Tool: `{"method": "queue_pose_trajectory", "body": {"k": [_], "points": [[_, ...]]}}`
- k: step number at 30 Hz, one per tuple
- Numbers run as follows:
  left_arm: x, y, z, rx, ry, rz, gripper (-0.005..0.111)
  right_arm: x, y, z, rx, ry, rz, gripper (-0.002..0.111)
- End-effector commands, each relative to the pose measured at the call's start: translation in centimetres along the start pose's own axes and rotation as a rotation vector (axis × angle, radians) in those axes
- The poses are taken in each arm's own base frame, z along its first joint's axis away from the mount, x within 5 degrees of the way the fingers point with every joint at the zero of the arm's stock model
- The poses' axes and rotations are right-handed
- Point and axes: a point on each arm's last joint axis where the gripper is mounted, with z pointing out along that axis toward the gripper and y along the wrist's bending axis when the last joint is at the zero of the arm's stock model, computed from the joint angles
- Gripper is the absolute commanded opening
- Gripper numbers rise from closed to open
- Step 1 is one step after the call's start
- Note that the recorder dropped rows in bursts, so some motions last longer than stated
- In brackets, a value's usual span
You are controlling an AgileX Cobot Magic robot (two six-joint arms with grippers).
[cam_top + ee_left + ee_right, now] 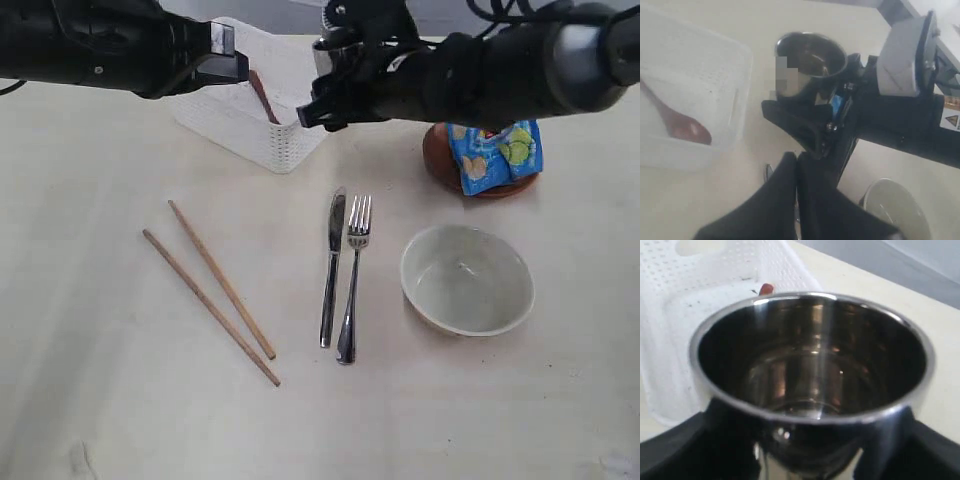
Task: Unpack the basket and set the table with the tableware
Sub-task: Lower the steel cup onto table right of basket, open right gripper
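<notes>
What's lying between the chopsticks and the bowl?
The knife and fork, side by side, lie between chopsticks and bowl; the exterior view shows it.

Bright, even light washes the pale counter [120, 400], leaving only soft, faint shadows. Glare streaks the steel cup [815, 365]. The basket [700, 65] looks blurred and overexposed in the wrist views.

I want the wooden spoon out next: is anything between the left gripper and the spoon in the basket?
Nothing visible does. The spoon lies uncovered in the basket, open from above. The right gripper, holding the steel cup, hangs beside the basket, not over the spoon. The left gripper is shut.
</notes>
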Motion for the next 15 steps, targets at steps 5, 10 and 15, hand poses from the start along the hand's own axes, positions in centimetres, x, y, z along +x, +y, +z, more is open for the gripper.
{"method": "queue_pose_trajectory", "body": {"k": [5,10,15], "points": [[0.1,-0.2,0.2,0.010,0.002,0.000,0.000,-0.7,-0.1,-0.3,-0.001,-0.014,0.014,-0.001],[0.1,-0.2,0.2,0.010,0.002,0.000,0.000,1.9,-1.1,-0.2,0.137,-0.093,0.056,-0.001],[0.0,-0.2,0.2,0.011,0.000,-0.002,0.000,2.5,-1.1,1.0,0.149,-0.087,0.051,-0.001]]}}
